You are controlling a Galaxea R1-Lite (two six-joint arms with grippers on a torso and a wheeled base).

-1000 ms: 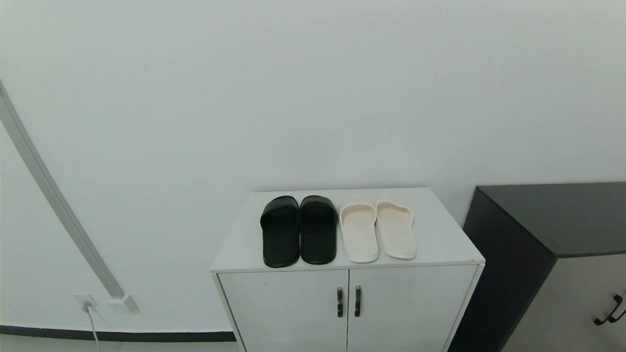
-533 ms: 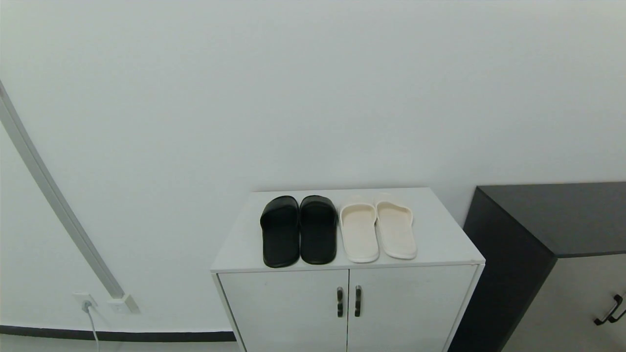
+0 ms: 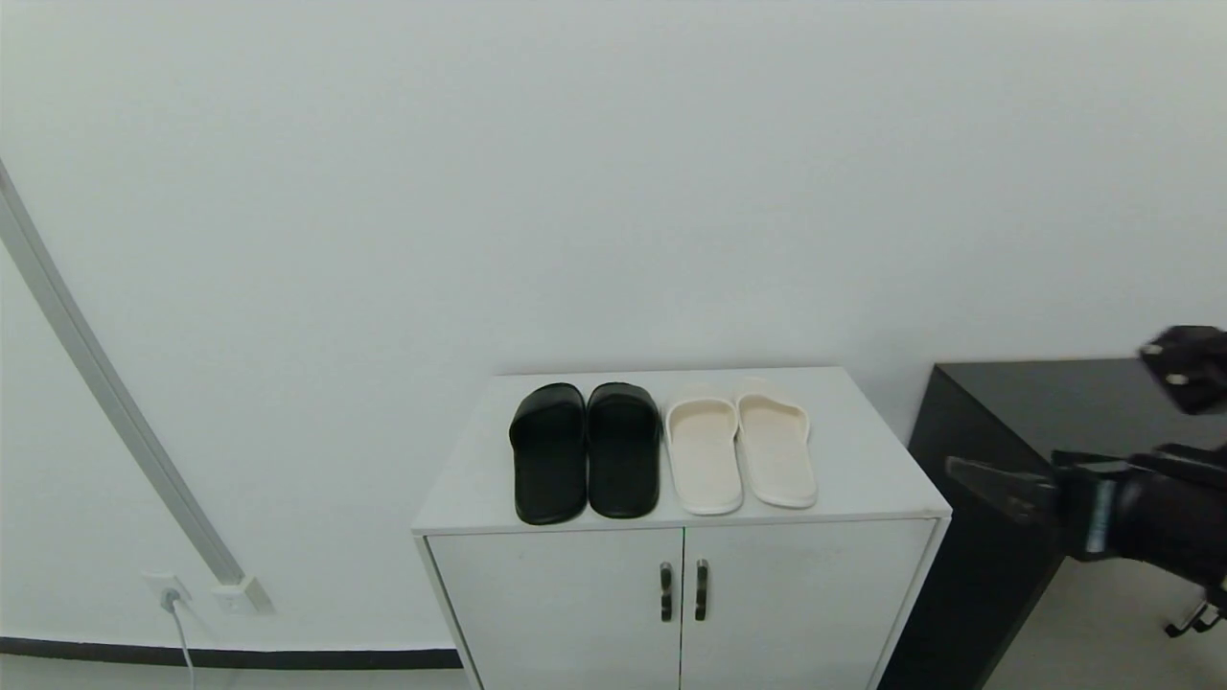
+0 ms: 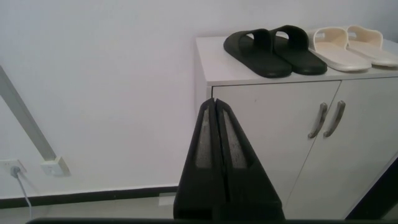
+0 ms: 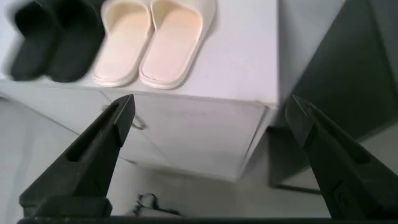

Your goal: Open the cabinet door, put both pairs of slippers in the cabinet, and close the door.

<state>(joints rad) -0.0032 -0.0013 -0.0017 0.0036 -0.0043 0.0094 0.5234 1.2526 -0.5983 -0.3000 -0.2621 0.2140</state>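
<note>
A white cabinet (image 3: pixel 556 604) stands against the wall, both doors shut, with two dark handles (image 3: pixel 682 590) at the middle seam. On its top (image 3: pixel 863 460) lie a pair of black slippers (image 3: pixel 585 450) to the left and a pair of cream slippers (image 3: pixel 740 452) to the right, toes toward the wall. My right gripper (image 3: pixel 1047 409) hangs open to the right of the cabinet, in front of the dark cabinet; its wrist view looks down on the cream slippers (image 5: pixel 155 40) between wide-spread fingers (image 5: pixel 93 155). My left gripper (image 4: pixel 214 102) is shut, empty, low and left of the cabinet door (image 4: pixel 267 137).
A dark cabinet (image 3: pixel 978 537) with a grey door stands close on the right of the white one. On the left wall run a slanted grey conduit (image 3: pixel 105 383) and a socket with a cable (image 3: pixel 168 594). Floor lies open before the left door.
My right arm has come into the head view from the right with its gripper open. The slippers and the cabinet doors have not moved.
</note>
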